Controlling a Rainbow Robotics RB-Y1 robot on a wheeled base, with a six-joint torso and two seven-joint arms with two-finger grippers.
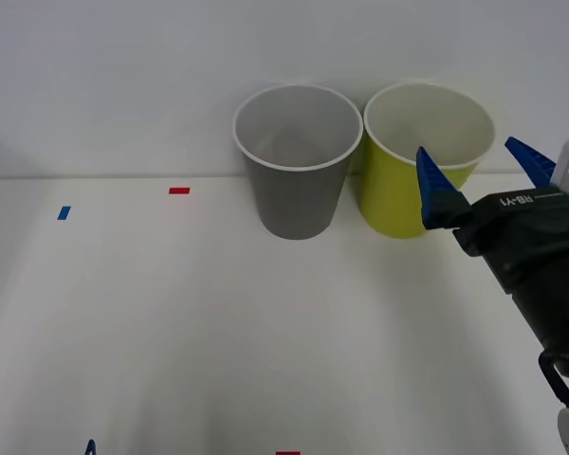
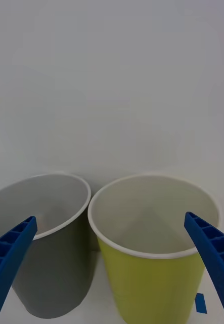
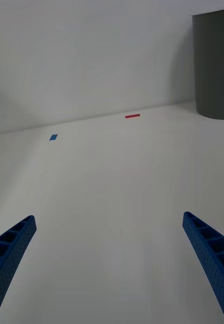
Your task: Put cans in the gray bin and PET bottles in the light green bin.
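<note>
Right tool (image 1: 484, 175) wide, empty, at the light green bin (image 1: 398, 204).
Likely just released; gray bin (image 1: 297, 204) touches at 9 o'clock; left tool (image 1: 38, 445) parked wide, low.

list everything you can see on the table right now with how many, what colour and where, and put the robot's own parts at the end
gray bin: one, gray with a white rim, upright at the back of the table, middle; nothing visible inside.
light green bin: one, yellow-green with a white rim, upright right beside the gray bin, on the robot's right; nothing visible inside.
red tape marks: two, red, one left of the gray bin, one at the table's near edge.
blue tape marks: two, blue, one far left on the table, one near the light green bin's base.
table: one, white.
right hand: one, blue fingers open, empty, raised in front of the light green bin.
left hand: one, blue fingers open, empty, low at the near left edge.
</note>
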